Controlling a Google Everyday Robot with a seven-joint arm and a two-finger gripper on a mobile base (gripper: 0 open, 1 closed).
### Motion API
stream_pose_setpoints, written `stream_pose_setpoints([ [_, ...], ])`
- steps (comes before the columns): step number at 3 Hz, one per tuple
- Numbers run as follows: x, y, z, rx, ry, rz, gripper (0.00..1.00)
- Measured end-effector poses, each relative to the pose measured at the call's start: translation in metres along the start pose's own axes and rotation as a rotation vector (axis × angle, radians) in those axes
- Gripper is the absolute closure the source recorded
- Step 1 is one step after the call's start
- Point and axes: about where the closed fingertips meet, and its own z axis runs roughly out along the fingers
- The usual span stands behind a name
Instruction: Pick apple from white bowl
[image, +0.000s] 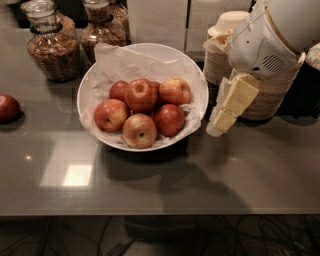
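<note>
The white bowl (196, 80), lined with crumpled white paper, stands in the middle of the dark table. It holds several apples. The apple (140, 94), red with yellow-orange streaks around its stem dimple, lies on top of the pile near the bowl's centre. Paler yellow apples (175, 90) and darker red ones (169, 119) lie around it. My gripper (220, 123), pale yellow under a white wrist housing, hangs just right of the bowl's rim, above the table. It holds nothing and is apart from the apples.
Two glass jars of grain (52, 46) (102, 26) stand behind the bowl on the left. Stacked beige disposable bowls (221, 56) stand at back right, partly behind my arm. A lone dark red apple (8, 108) lies at the left edge. The table's front edge (150, 214) runs below.
</note>
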Motion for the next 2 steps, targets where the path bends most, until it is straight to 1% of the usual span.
stream_pose_setpoints([
  [1, -0.024, 0.0, 0.008, -0.003, -0.061, -0.089, 0.16],
  [2, -0.042, -0.001, 0.025, -0.006, -0.099, -0.146, 0.16],
])
